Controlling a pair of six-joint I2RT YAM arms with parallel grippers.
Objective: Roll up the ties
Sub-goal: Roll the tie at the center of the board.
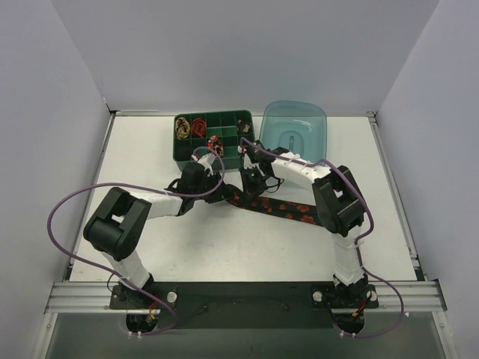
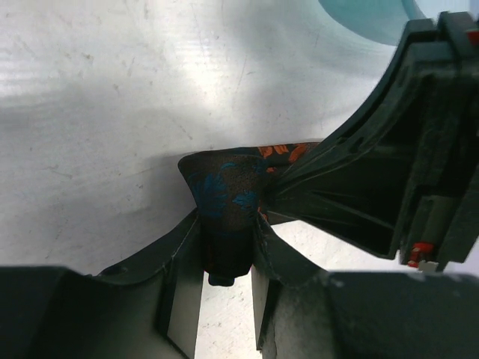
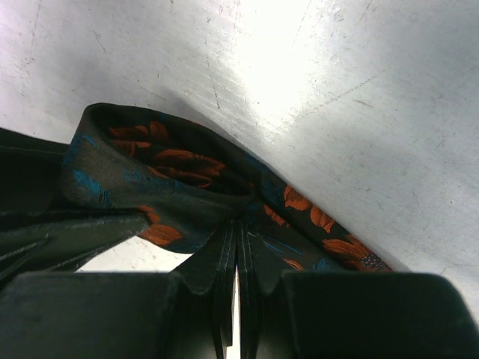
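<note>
Top external view: from where I stood, both arms reached in toward the middle of the white surface [image 1: 142, 161], and their claws met over one end of a tie.
Black tie [image 1: 283, 208]: dark with orange-red blotches, it lay flat from the middle of the surface, slanting toward the right edge and a little toward the near edge.
Left claw [image 1: 226, 193]: it was clamped on the tie's folded end; the left wrist view showed the fabric squeezed between both fingers [image 2: 183, 254] and flaring out above them.
Right claw [image 1: 251, 187]: it was closed on the same tie just beside the left claw, and the right wrist view showed its fingers [image 3: 224, 262] pressed together with the cloth caught at their tips and a loop of tie curling to the left.
Green tray [image 1: 177, 153]: it sat at the middle of the far edge, divided into compartments.
Gold-black coil [image 1: 182, 126]: it was in the tray's far-left compartment.
Red coil [image 1: 199, 125]: it was in the compartment just right of that one.
Teal tub [image 1: 294, 129]: it stood just beside the tray's right side, at the far edge.
Purple cables [image 1: 67, 200]: one looped out from each arm.
</note>
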